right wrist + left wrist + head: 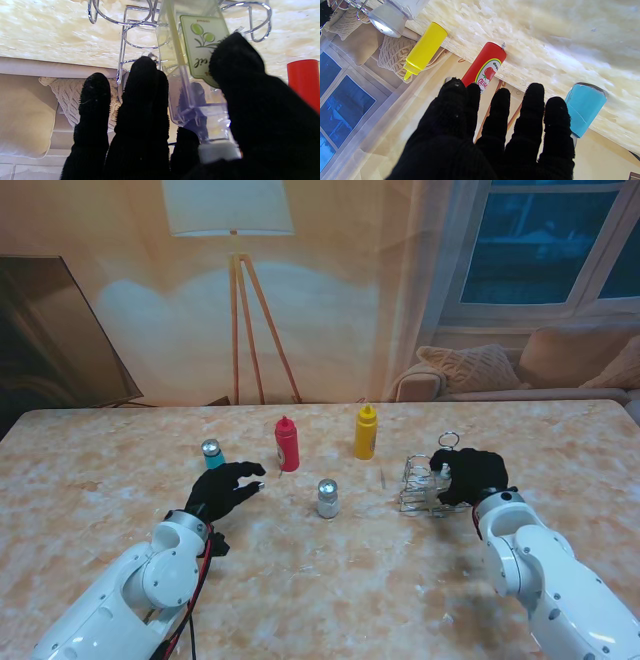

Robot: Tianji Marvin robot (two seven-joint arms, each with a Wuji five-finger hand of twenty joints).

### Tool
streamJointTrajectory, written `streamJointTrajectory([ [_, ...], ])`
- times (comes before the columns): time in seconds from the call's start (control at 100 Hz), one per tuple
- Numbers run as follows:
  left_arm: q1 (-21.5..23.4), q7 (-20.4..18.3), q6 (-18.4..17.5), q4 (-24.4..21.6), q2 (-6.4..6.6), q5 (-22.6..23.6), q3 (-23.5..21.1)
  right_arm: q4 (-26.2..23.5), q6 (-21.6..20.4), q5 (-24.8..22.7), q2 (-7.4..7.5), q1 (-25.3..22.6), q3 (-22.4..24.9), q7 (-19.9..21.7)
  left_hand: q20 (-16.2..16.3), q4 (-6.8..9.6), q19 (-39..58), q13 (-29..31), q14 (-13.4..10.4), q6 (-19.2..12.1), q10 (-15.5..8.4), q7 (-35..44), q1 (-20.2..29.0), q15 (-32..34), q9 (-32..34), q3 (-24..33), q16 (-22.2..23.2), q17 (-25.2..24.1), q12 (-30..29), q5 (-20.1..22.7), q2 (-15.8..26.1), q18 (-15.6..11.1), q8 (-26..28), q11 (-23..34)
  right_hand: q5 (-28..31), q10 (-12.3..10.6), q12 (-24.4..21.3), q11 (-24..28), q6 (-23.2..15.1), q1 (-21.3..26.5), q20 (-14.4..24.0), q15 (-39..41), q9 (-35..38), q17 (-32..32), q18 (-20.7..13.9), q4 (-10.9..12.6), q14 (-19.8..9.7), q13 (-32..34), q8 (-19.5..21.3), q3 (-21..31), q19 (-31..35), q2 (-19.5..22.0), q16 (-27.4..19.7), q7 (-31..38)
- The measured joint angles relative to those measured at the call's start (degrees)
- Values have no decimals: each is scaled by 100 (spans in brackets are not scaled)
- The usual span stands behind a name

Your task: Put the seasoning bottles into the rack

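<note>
Between hands: silver shaker (pixel 328 498); red bottle (pixel 287 444), yellow bottle (pixel 366 432) farther.

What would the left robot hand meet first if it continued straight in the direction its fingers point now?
Probably the red ketchup bottle: the left robot hand points its middle fingers at it. The blue shaker stands off to one side. Depth is unclear.

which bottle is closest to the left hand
The small blue bottle, just beyond the left hand's fingers; the red bottle, silver shaker and yellow bottle stand farther right.
</note>
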Motion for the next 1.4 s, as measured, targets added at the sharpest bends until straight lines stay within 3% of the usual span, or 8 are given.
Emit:
streamJointTrajectory([
  [0.34, 2, 1, -4, -1, 1, 6, -4, -4, 210, 13, 0, 97, -93, 315, 0, 0, 0, 5, 0, 0, 0, 0, 0, 0, 2, 0, 0, 0, 2, 1, -2, 1, 0, 0, -116, -25, -39, -87, -200, 0, -55, -158, 4, -63, 0, 0, 76, -37, 64, 1, -19, -54, -10, 86],
  [0.54, 1, -10, -9, -1, 3, 11, -4, -35, 190, 49, -1, 68, -38, 448, 0, 0, 0, 6, 0, 0, 0, 0, 0, 0, 4, 53, 0, 0, 2, 1, -15, 1, 0, 0, -380, 12, -166, -372, -225, 58, -60, -670, -321, -542, 144, 0, 264, -503, -407, 4, -206, -26, -76, 542],
  [0.6, 1, -10, -9, -1, 4, 11, -4, -57, 183, 49, -1, 34, 2, 470, 0, 0, 0, 7, 0, 0, 0, 0, -5, 0, 5, 57, 0, 0, 2, 1, -73, 1, 0, 0, -397, 47, -167, -418, -33, 64, -61, -696, -384, -656, 176, 0, 297, -565, -547, 4, -214, 66, -80, 553],
  [0.98, -4, -16, -10, 4, 5, 11, 2, -88, 147, 48, 5, -40, 56, 472, 0, 0, 0, 44, 0, 0, 0, 0, -63, 0, 64, 127, 0, 0, 3, 1, -73, 1, 0, 39, -499, 117, -272, -527, 202, 63, -61, -830, -672, -933, 287, 0, 445, -855, -905, 4, -216, 317, -213, 554],
  [1.12, -6, -29, -10, 5, 6, 9, 3, -105, 146, 110, 9, -27, 57, 607, 0, 0, 0, 44, 0, 0, 0, 0, -68, 0, 64, 186, 0, 0, 4, 1, -77, 1, 0, 39, -585, 240, -715, -692, 375, -23, -61, -1021, -828, -1129, 354, 9, 567, -1091, -951, -1, -269, 553, -291, 428],
  [1.22, -7, -35, -9, 5, 6, 8, 4, -135, 93, 117, 11, -35, 85, 669, 0, 0, 0, 52, 0, 0, 0, 0, -72, 0, 64, 197, 0, 0, 4, 1, -81, 1, 0, 39, -585, 343, -729, -825, 452, -27, -61, -1138, -1103, -1297, 432, 24, 665, -1264, -1021, -3, -282, 702, -366, 216],
  [1.4, -10, -34, -8, 7, 6, 8, 5, -193, 47, 70, 20, -67, 130, 803, 0, 0, 0, 52, 0, 0, 1, 0, -138, 0, 64, 270, 0, 2, 4, 1, -149, 1, 0, 39, -614, 559, -992, -1141, 468, -132, -32, -1442, -1397, -1531, 565, 248, 840, -1545, -1022, -24, -346, 932, -508, -128],
])
